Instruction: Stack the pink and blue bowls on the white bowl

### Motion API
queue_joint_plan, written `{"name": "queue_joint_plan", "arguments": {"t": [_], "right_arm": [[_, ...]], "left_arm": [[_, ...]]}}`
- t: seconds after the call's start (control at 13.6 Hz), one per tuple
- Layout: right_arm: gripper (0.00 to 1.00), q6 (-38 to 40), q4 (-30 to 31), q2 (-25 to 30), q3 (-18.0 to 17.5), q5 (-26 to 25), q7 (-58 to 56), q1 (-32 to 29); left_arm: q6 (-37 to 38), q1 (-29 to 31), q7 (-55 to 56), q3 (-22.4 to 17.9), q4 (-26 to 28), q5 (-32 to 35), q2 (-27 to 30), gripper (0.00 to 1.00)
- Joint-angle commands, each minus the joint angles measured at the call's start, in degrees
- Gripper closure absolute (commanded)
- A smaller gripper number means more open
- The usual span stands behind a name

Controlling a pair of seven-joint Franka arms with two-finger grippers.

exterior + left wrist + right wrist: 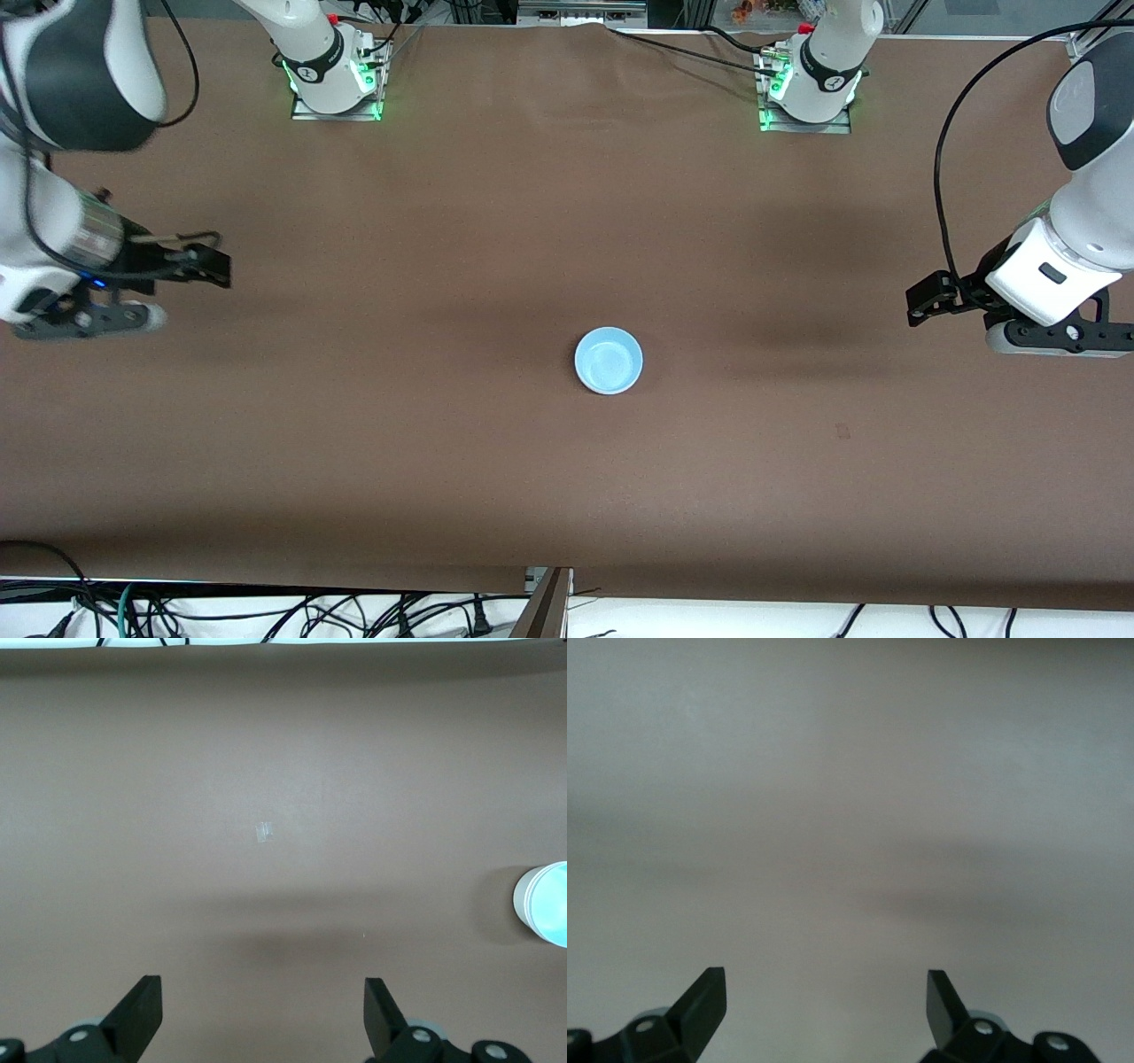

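A light blue bowl [609, 360] sits upright near the middle of the table. It also shows at the edge of the left wrist view [551, 914], where a pale white wall shows under its blue rim. No separate pink or white bowl is in view. My left gripper [1059, 338] [261, 1019] is open and empty above bare table at the left arm's end. My right gripper [89, 321] [826, 1010] is open and empty above bare table at the right arm's end. Both are well apart from the bowl.
The brown table cover [443, 443] is bare round the bowl. A small scrap of tape [264, 831] lies on it below the left gripper. Cables [266, 616] hang past the table edge nearest the front camera. The arm bases [332, 75] [811, 84] stand along the other edge.
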State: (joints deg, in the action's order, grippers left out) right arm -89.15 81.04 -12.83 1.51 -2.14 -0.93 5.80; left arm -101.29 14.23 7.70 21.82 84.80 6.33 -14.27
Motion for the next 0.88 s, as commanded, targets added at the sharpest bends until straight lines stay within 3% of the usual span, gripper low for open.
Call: {"name": "queue_joint_plan", "arguments": {"t": [0.0,0.29,0.81], "right_arm": [[0.0,-1.5,6.7,6.9,-1.0,-1.4,-0.6,-2.6],[0.0,3.9,8.4,10.4,-1.2,-0.9,-0.6,-4.0],[0.0,8.5,5.4,8.6,-1.0,-0.1,-0.5,-4.3]], "left_arm": [[0.4,-0.3,1.3,0.3,-1.7,1.3,-0.9,0.0],[0.4,-0.3,1.3,0.2,-1.7,1.1,-1.5,0.0],[0.4,-0.3,1.3,0.2,-1.7,1.1,-1.7,0.0]]}}
